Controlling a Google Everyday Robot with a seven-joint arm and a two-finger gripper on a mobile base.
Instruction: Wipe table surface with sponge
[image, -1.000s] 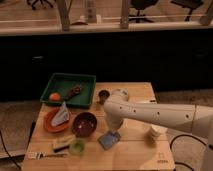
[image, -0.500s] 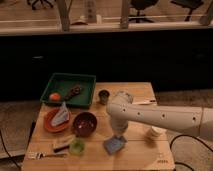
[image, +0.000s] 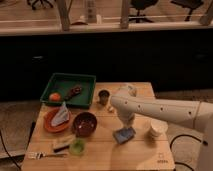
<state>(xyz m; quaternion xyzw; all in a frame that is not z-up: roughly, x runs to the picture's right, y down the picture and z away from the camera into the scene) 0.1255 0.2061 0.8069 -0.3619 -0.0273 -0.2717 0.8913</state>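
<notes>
Since half a second ago, my white arm has drawn the sponge a little to the right; a second ago the sponge sat further left, closer to the dark bowl. The dishes around it have not moved.

The sponge is a small, flat, blue-grey rectangle, lying slightly askew on the light wooden surface, a bit right of the bowl and left of a pale round cup. My gripper comes down on it from above, touching its top edge. I cannot tell how wide my jaws are, because my wrist hides them.

Left of the bowl, an orange plate carries a pale blue cloth. In front of the bowl are a tan block and a small green cup, with a fork near the front left edge. At the back left, a green tray holds an orange fruit and a dark oblong item. A small dark cup stands just right of the tray.
</notes>
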